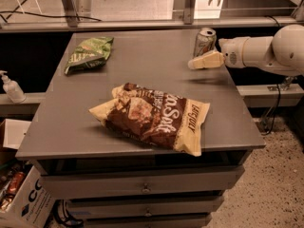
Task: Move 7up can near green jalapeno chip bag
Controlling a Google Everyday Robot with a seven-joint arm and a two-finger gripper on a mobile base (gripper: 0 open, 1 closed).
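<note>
The 7up can (204,41) stands upright at the far right of the grey table (142,70), silver top up. The green jalapeno chip bag (89,54) lies at the table's far left. My gripper (195,64) comes in from the right on a white arm (266,53). Its cream fingers (206,61) point left, just in front of the can and low over the table. The can stands free of it, partly behind the fingers.
A large brown-and-cream chip bag (154,115) lies across the table's front middle. Drawers (142,186) sit below the tabletop. A white pump bottle (10,87) stands on a ledge at the left. A cardboard box (23,201) sits on the floor at lower left.
</note>
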